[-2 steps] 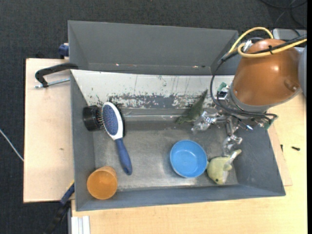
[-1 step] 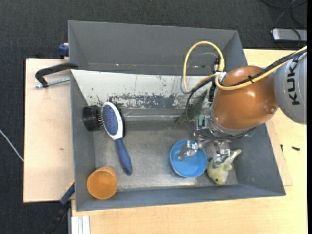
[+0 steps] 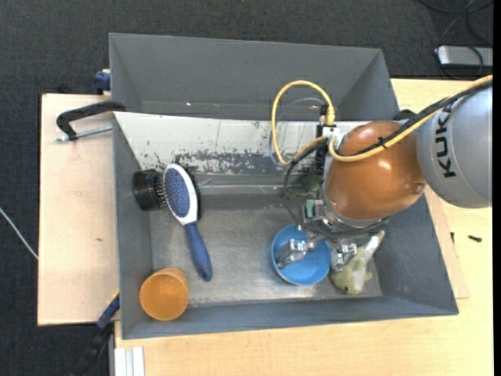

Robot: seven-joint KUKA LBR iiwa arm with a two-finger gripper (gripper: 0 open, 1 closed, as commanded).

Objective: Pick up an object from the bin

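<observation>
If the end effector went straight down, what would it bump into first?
Probably the blue bowl: the end effector points down over its right rim. The yellowish lump beside it is close too; depth is hard to judge from above.

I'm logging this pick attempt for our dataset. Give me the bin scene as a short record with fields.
tool: low in the bin's lower-right part, under the arm's orange cover
below tool: blue bowl, with a pale yellowish lump just to its right
middle left: blue hairbrush, handle pointing down the view, next to a black round thing
lower-left corner: orange cup
held: nothing seen held
</observation>
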